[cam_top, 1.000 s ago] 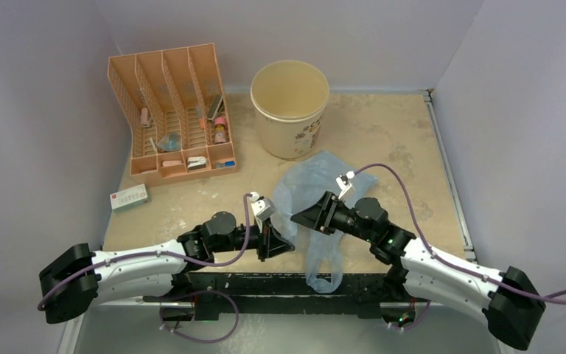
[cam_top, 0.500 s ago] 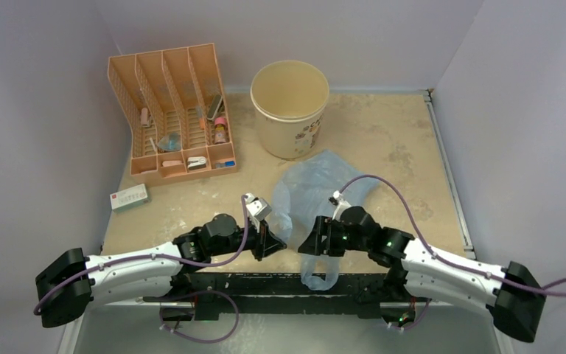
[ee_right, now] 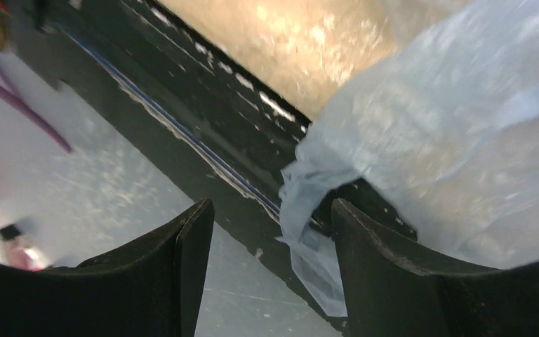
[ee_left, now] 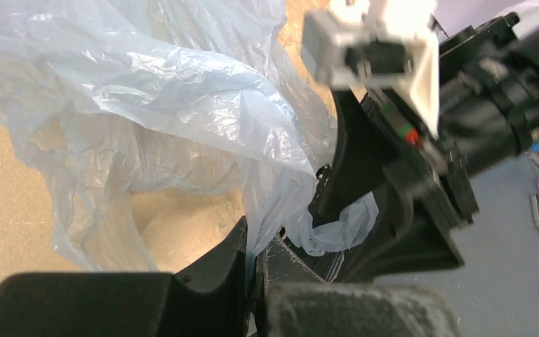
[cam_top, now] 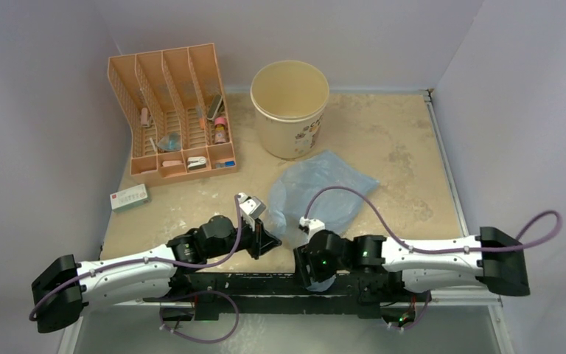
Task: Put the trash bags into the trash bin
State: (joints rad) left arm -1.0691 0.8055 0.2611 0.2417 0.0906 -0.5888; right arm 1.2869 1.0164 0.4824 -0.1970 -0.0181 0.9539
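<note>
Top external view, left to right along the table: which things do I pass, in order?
Orange organizer rack → cream bucket. Left out for overlapping spans: light-blue bag, small white box.

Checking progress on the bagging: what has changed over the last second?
The right pincer swung back to the near edge of the table, now open at the overhanging tail of the light-blue trash bag. The bag's far part settled flatter. The left pincer stayed shut on the bag's edge; trash bin and orange organizer rack unmoved.
</note>
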